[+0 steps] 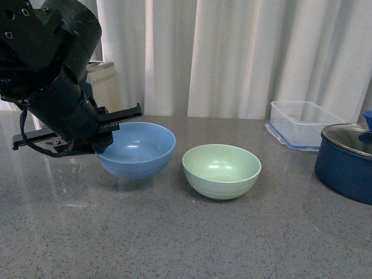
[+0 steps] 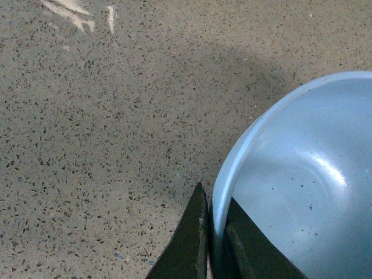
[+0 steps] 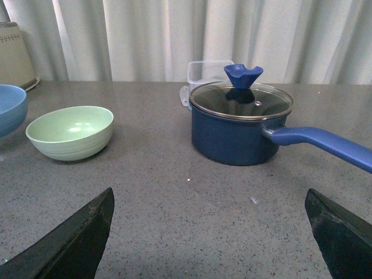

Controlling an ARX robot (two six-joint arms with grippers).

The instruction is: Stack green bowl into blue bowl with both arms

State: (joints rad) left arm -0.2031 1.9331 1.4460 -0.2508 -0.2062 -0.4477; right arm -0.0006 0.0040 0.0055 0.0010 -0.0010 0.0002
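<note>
The light blue bowl (image 1: 139, 149) stands at the left of the grey counter. My left gripper (image 1: 104, 138) is shut on its left rim; in the left wrist view the black jaws pinch the rim of the blue bowl (image 2: 302, 180), gripper (image 2: 214, 232). The mint-green bowl (image 1: 221, 171) stands upright just right of the blue one, apart from it, and also shows in the right wrist view (image 3: 70, 132). My right gripper (image 3: 209, 232) is open and empty above bare counter, well short of the green bowl. The right arm is out of the front view.
A dark blue pot (image 1: 347, 160) with a glass lid stands at the right edge, its long handle (image 3: 322, 144) sticking out. A clear plastic box (image 1: 301, 124) stands behind it. White curtains hang behind the counter, and a white appliance (image 1: 103, 81) stands at back left.
</note>
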